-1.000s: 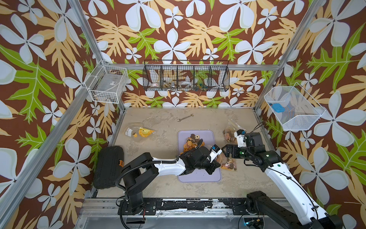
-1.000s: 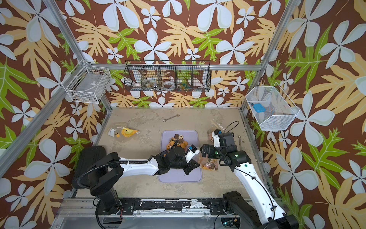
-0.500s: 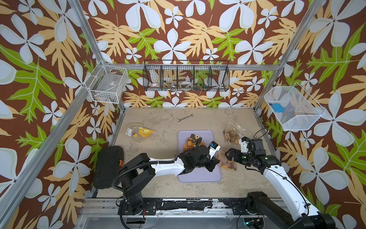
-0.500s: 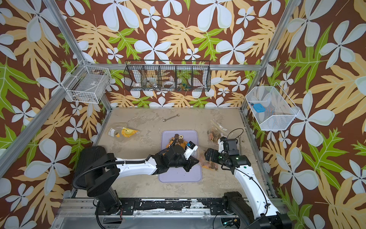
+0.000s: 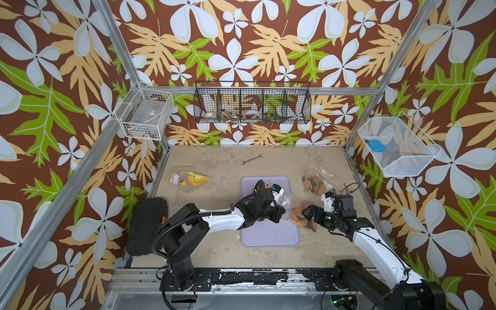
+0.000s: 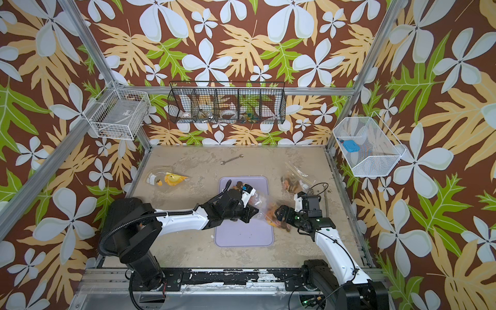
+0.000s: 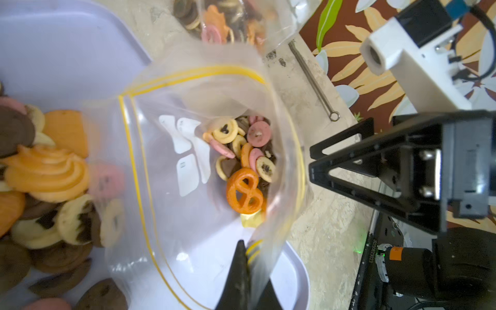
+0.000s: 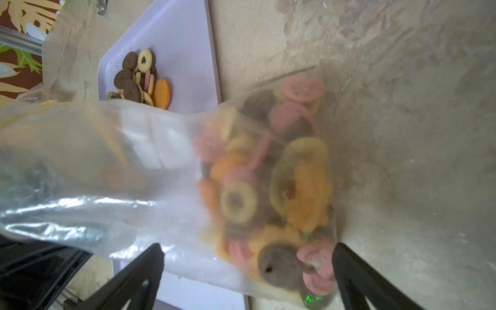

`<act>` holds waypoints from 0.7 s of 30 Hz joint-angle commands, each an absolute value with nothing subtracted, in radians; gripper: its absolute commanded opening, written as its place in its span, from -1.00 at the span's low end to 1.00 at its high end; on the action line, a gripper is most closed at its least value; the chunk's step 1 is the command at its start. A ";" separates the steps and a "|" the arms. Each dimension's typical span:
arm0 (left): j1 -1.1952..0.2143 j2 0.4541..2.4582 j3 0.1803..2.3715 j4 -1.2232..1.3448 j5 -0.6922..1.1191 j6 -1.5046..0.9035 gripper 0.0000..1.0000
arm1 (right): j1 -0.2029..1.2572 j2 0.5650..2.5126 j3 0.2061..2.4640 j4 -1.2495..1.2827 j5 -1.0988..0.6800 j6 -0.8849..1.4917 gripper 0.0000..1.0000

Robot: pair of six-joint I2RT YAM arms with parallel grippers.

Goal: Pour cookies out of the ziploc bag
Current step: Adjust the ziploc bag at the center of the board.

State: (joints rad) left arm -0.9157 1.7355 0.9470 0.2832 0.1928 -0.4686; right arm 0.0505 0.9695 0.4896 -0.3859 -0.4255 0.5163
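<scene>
Rt hand point(image 8: 247, 247), pulled nearer since prior frame, is straddling bottom of ziploc bag point(image 5: 291, 208), jaws spread. Lt hand point(image 7: 244, 259) is pinching mouth rim over tray point(image 5: 268, 237). Cookies point(image 7: 248, 150) are sitting low in bag, some already on tray. Mid-pour; next, prob: rt closing, lifting bottom.

A small open-ended wrench point(image 5: 251, 159) lies alone toward the back of the mottled beige worktop point(image 5: 214, 249), well apart from a clear packet point(image 5: 188, 179) with something yellow and orange inside near the left edge. A black ribbed case point(image 5: 146, 225) sits just beyond that edge. On the flowered back wall hangs a black wire basket point(image 5: 252, 103) with compartments; a white wire basket point(image 5: 146, 118) hangs at left, and a white mesh basket point(image 5: 397, 150) holding a blue thing point(image 5: 376, 145) at right.
</scene>
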 commanded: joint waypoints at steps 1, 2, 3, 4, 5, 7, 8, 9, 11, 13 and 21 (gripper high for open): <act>-0.895 1.737 0.938 0.286 0.215 -0.495 -1.00 | 0.049 0.960 0.480 -0.330 -0.439 0.533 1.00; -0.890 1.734 0.934 0.290 0.219 -0.500 -1.00 | 0.049 0.956 0.473 -0.320 -0.439 0.536 0.99; -0.884 1.733 0.930 0.293 0.223 -0.503 -1.00 | 0.049 0.954 0.464 -0.309 -0.444 0.539 0.99; -0.881 1.735 0.930 0.293 0.227 -0.507 -1.00 | 0.049 0.956 0.452 -0.300 -0.447 0.543 0.99; -0.878 1.734 0.930 0.292 0.232 -0.510 -1.00 | 0.048 0.955 0.440 -0.286 -0.457 0.546 1.00; -0.872 1.732 0.928 0.296 0.241 -0.518 -1.00 | 0.045 0.952 0.411 -0.261 -0.480 0.559 0.99; -0.870 1.730 0.925 0.300 0.245 -0.522 -1.00 | 0.043 0.951 0.398 -0.254 -0.487 0.562 0.99; -0.868 1.727 0.923 0.304 0.251 -0.524 -1.00 | 0.039 0.945 0.384 -0.247 -0.492 0.565 0.99; -0.865 1.720 0.920 0.308 0.254 -0.530 -1.00 | 0.033 0.932 0.361 -0.231 -0.500 0.565 1.00; -0.865 1.718 0.922 0.308 0.259 -0.529 -1.00 | 0.030 0.929 0.345 -0.213 -0.520 0.565 0.99; -0.854 1.730 0.936 0.308 0.276 -0.540 -1.00 | 0.028 0.985 0.293 -0.081 -0.681 0.605 1.00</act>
